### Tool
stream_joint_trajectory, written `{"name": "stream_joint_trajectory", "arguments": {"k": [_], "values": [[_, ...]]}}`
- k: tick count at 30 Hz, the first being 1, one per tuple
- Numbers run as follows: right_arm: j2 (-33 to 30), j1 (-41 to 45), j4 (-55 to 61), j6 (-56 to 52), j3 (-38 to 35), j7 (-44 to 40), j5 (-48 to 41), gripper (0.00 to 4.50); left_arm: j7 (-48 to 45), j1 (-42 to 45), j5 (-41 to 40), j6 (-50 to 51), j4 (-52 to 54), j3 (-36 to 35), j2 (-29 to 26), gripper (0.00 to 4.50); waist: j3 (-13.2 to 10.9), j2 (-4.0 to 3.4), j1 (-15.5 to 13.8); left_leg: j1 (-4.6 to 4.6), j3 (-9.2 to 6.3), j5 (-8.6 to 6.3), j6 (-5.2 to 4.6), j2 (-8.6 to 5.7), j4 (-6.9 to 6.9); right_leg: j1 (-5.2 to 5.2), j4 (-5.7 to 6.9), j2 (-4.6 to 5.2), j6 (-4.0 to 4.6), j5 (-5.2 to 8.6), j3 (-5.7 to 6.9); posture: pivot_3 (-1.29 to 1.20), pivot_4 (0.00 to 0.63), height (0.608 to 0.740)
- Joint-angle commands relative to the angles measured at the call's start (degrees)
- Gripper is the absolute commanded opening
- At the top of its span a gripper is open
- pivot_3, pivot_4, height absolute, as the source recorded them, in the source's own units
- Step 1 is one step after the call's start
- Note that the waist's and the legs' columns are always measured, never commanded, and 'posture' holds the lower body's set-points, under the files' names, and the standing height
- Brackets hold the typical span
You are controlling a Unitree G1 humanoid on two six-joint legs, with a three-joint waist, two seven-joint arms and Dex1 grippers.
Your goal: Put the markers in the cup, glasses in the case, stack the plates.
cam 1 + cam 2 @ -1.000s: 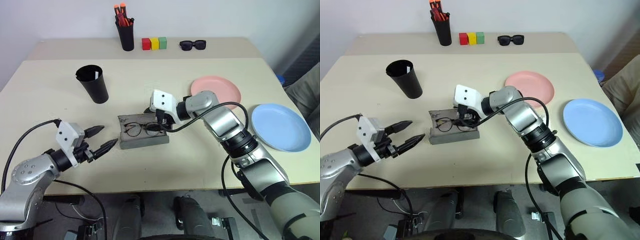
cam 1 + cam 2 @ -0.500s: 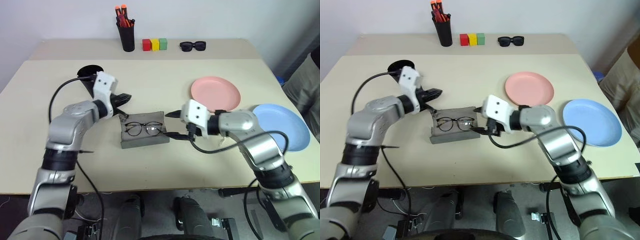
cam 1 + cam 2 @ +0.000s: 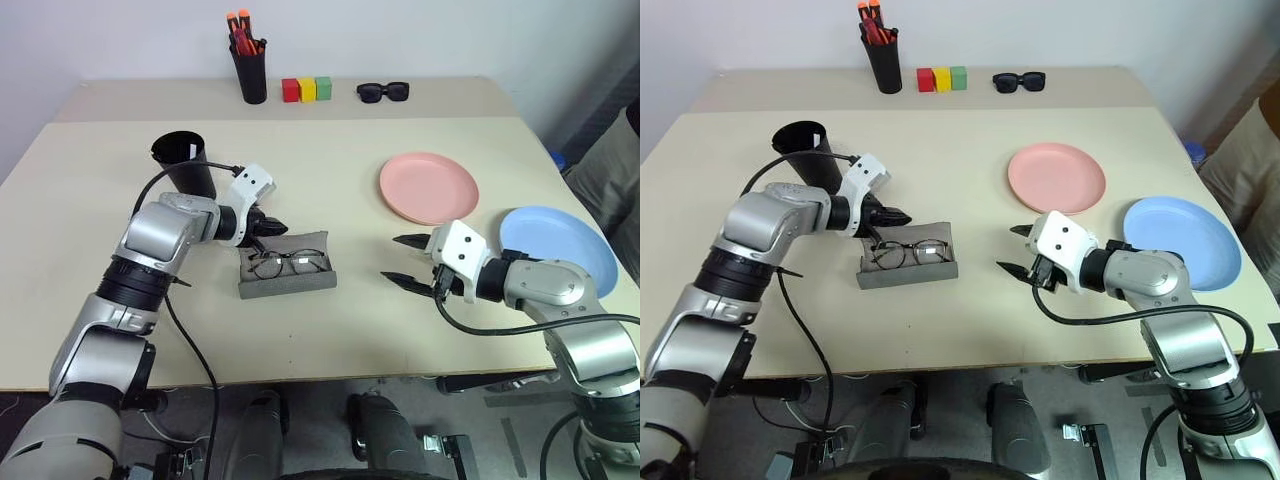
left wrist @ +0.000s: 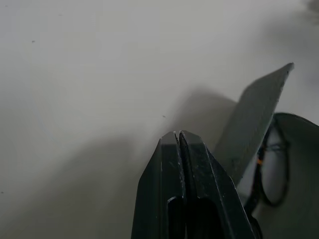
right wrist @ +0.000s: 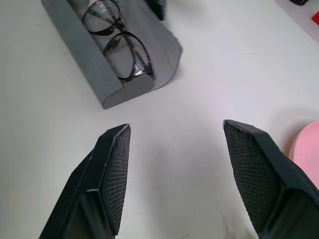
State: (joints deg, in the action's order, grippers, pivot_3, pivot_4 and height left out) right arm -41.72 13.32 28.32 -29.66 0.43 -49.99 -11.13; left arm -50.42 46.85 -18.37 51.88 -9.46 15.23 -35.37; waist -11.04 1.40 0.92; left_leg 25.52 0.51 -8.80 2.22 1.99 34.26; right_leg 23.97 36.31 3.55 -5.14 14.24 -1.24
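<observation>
Near the middle of the beige table sits the grey case, lid up, with the glasses lying inside it. Left gripper is pinched completely shut with nothing between the fingers, and its tip is right at the back edge of the raised lid on the case's left end (can't tell if it's actually touching). Right gripper hangs over bare table to the right of the case, well apart from it, fingers spread wide and empty, pointing back toward the case.

Black cup stands upright behind the left arm, something white just visible inside its rim. Pink plate lies flat toward the right side, and the blue plate is further right near the table edge, so the two are apart, not stacked.

Along the far strip of table: a pen holder with orange-capped pens, three small blocks in red, yellow and green, and black sunglasses.
</observation>
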Motion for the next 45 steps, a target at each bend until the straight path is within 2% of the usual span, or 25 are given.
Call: {"name": "stream_joint_trajectory", "arguments": {"k": [1, 9, 12, 19, 26, 29, 33, 39, 45], "values": [[-0.3, 0.5, -0.4, 1.6, -1.2, 0.9, -0.5, 3.0, -3.3, -3.1, 1.0, -4.9, 5.3, 0.0, -2.5, 0.02, 0.0, 0.0, 0.0, 0.01, 0.0, 0.0, 0.0, 0.0, 0.0, 0.0, -0.02, 0.0, 0.0, 0.0, 0.0, 0.0, 0.15, 0.74], [0.6, 3.7, -7.9, 4.1, 0.5, 2.8, 1.1, 3.0, -8.9, -14.0, 0.5, -12.9, 18.9, -1.9, -8.0, 0.02, 0.0, -0.01, 0.0, -0.01, 0.09, 0.0, 0.0, 0.01, 0.0, -0.02, -0.05, 0.05, 0.02, -0.01, -0.07, 0.0, 0.15, 0.74], [0.9, 8.7, -15.1, 2.0, 1.9, 5.4, 3.9, 3.0, -8.5, -18.9, 1.1, -14.8, 22.3, -2.5, -9.1, 0.02, 0.0, 0.0, 0.0, -0.02, 0.11, 0.0, -0.01, 0.01, 0.01, -0.02, -0.05, 0.07, 0.06, -0.03, -0.08, 0.0, 0.15, 0.74], [1.9, 19.1, -33.5, 8.4, 8.3, 14.0, 16.2, 3.0, -2.5, -23.5, 1.2, -20.4, 24.4, -8.1, -5.4, 0.02, 0.0, -0.02, -0.3, -0.01, 0.23, 0.0, -0.01, 0.01, 0.06, 0.0, -0.08, 0.11, 0.13, -0.07, -0.14, 0.0, 0.15, 0.74], [5.0, 27.3, -53.0, 20.7, 13.7, 18.3, 23.8, 3.0, 0.2, -30.3, -5.8, -25.3, 30.2, -18.4, -0.3, 0.02, 0.0, -0.03, 0.3, 0.02, 0.37, 0.01, -0.04, 0.04, -0.01, 0.07, -0.11, 0.03, 0.05, -0.1, -0.22, 0.0, 0.15, 0.74], [5.7, 28.9, -57.4, 23.4, 13.9, 18.7, 24.9, 2.12, 0.6, -32.4, -8.1, -25.8, 32.4, -20.4, 0.5, 0.0, 0.0, -0.03, 0.2, -0.03, 0.36, 0.01, -0.04, 0.05, -0.02, 0.06, -0.04, 0.0, 0.04, -0.1, -0.22, 0.0, 0.15, 0.74], [5.2, 28.9, -57.6, 26.0, 13.6, 18.2, 25.7, 0.05, 2.2, -33.9, -9.3, -25.5, 34.5, -20.9, 1.2, 0.0, 0.0, -0.03, 0.0, -0.03, 0.36, 0.02, -0.04, 0.04, 0.09, -0.01, -0.04, 0.01, 0.02, -0.11, -0.22, 0.0, 0.15, 0.74], [0.6, 25.0, -46.3, 24.0, 9.6, 17.1, 25.4, 0.05, 3.9, -33.1, -11.0, -25.2, 37.2, -18.5, 3.9, 0.0, 0.0, -0.03, -0.3, -0.05, 0.38, 0.01, -0.04, 0.04, 0.15, -0.06, -0.03, 0.02, 0.0, -0.13, -0.24, 0.0, 0.15, 0.74], [-10.4, 12.2, -26.3, 15.2, -3.8, 8.9, 18.1, 0.05, 4.1, -31.5, -10.4, -24.6, 39.0, -9.0, 8.5, 0.0, 0.0, -0.05, -1.2, -0.05, 0.39, -0.02, -0.08, 0.02, 0.16, -0.14, -0.1, 0.05, -0.04, -0.11, -0.24, 0.0, 0.15, 0.74]]}}
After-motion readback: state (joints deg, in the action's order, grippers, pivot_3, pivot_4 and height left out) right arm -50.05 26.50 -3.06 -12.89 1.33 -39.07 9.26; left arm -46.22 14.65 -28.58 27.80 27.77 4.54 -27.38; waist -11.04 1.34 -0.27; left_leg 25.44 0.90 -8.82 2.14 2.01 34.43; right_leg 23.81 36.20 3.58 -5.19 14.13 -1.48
